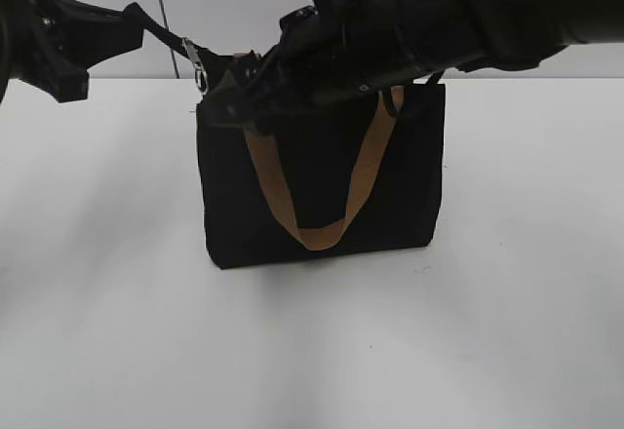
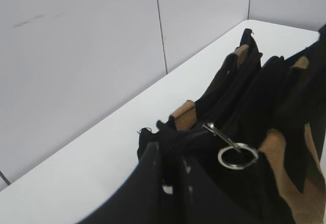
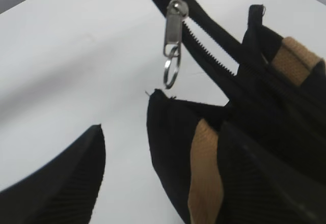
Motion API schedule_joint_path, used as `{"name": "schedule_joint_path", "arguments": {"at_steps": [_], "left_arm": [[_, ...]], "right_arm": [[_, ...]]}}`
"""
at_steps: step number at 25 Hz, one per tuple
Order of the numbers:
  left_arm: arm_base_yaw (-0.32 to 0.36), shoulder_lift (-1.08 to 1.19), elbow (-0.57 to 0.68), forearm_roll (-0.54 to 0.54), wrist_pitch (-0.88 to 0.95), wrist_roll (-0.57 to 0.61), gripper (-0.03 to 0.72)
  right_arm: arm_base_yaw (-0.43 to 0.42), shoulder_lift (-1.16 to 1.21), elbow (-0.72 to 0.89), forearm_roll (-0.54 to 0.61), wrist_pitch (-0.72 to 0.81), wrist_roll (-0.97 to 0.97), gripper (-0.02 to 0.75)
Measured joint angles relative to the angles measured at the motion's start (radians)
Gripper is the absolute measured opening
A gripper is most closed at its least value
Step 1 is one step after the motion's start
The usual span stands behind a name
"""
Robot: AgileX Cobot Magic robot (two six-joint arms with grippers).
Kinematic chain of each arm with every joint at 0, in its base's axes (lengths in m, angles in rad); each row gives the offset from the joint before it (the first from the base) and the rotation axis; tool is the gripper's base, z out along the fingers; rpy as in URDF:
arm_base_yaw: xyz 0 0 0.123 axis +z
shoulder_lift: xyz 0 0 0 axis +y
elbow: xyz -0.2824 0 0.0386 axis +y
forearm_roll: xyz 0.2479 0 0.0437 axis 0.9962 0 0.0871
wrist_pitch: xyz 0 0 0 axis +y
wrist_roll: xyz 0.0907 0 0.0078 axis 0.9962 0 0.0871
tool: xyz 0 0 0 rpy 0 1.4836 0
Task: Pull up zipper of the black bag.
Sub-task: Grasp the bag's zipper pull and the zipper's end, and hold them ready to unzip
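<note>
The black bag [image 1: 322, 180] stands upright on the white table, with tan handles [image 1: 322, 234]. My left gripper [image 1: 136, 18] is shut on the free end of the black zipper tape [image 2: 175, 137] and holds it stretched up and to the left of the bag. The silver zipper slider with its ring pull [image 1: 198, 66] sits on that tape just off the bag's top left corner; it also shows in the left wrist view [image 2: 235, 152] and the right wrist view [image 3: 173, 35]. My right gripper [image 1: 229, 102] is open, its fingers [image 3: 158, 178] astride the bag's corner below the slider, not touching the pull.
The white table [image 1: 117, 331] stretches to a grey wall [image 2: 76, 56] behind the bag. My right arm [image 1: 468, 10] crosses above the bag's top from the right.
</note>
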Motion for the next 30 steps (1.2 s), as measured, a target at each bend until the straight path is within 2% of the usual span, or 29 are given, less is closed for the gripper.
{"name": "schedule_joint_path", "arguments": {"at_steps": [13, 22, 27, 30], "left_arm": [[0.0, 0.0, 0.0, 0.0, -0.004, 0.0, 0.023], [0.0, 0.0, 0.0, 0.0, -0.004, 0.0, 0.023], [0.0, 0.0, 0.0, 0.0, -0.004, 0.0, 0.023], [0.0, 0.0, 0.0, 0.0, -0.004, 0.0, 0.023]], "right_arm": [[0.006, 0.154, -0.162, 0.025, -0.025, 0.022, 0.517], [0.006, 0.155, -0.163, 0.026, -0.025, 0.077, 0.372], [0.006, 0.155, -0.163, 0.026, -0.025, 0.083, 0.34], [0.006, 0.155, -0.163, 0.026, -0.025, 0.09, 0.258]]}}
